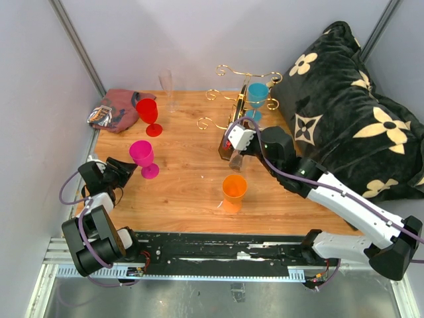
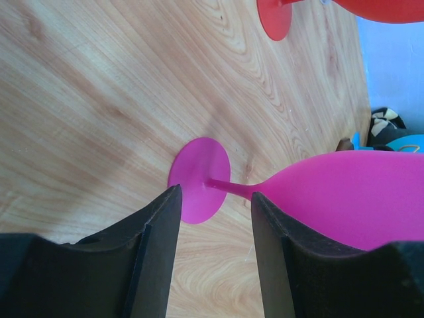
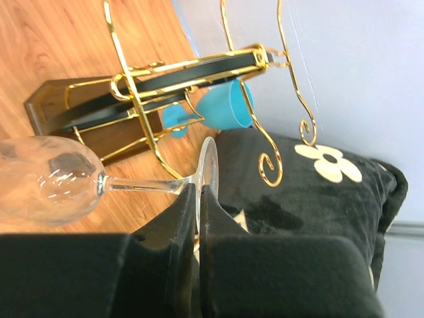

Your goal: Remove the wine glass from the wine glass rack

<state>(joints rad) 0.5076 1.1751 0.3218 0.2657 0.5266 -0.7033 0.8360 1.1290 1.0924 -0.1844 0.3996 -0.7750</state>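
Clear wine glass (image 3: 53,182): held just near of the wine glass rack (image 3: 199,66), above the table (image 1: 185,132); judged free of the wire arms.
Right pincer (image 3: 199,199): clamped narrow on the glass's foot, beside the stem.
Left pincer (image 2: 215,199): half wide, just short of the magenta glass's stem; no grip is seen.
Handling: judged light, stiff, slippery and fragile; best taken at the stem or foot, not the thin bowl.
Count: six glasses are seen: clear wine glass, magenta glass, teal glass (image 1: 257,93) standing behind the rack, red glass (image 1: 147,109), orange glass (image 1: 234,187), clear flute (image 1: 165,83); one rack.
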